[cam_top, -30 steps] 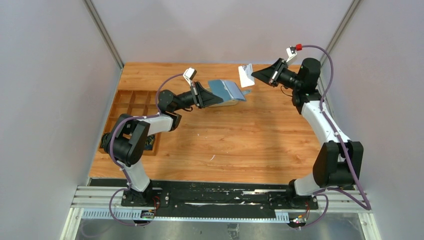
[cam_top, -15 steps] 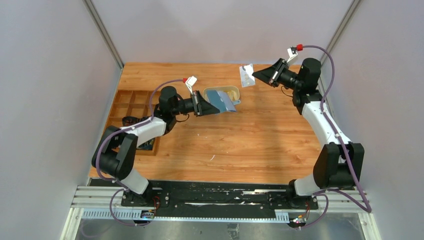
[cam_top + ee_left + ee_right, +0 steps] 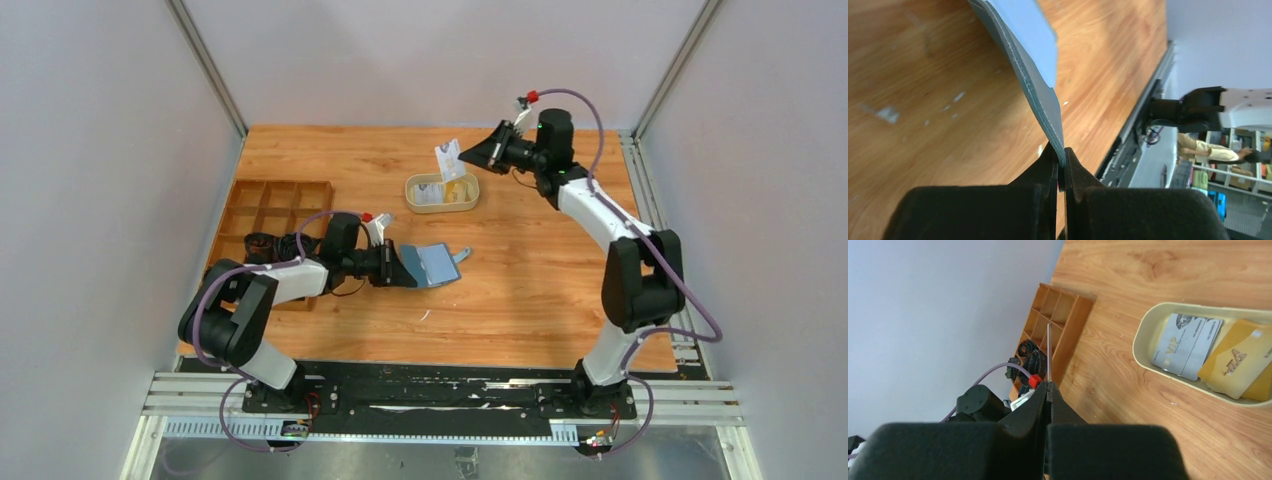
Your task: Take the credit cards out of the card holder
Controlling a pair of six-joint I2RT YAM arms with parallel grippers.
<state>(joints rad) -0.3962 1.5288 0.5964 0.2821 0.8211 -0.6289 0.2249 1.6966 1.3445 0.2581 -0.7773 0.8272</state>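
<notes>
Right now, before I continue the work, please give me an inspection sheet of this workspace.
Surface: wooden table, a few pale specks.
Job's things: card holder in left claw; held card in right claw, near the tray; grey card and yellow card lie in the tray.
Clutter: wooden compartment box, left side.
Claws: both shut on their items.
Cables: purple cables along both arms.
Surroundings: grey walls; a person and shelves beyond the table.

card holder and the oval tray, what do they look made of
Card holder: likely faux leather or soft vinyl, matte teal. It bends and shows what looks like a stitched edge. Oval tray: probably moulded plastic, smooth matte beige with an even rounded rim, though ceramic is possible.
</notes>
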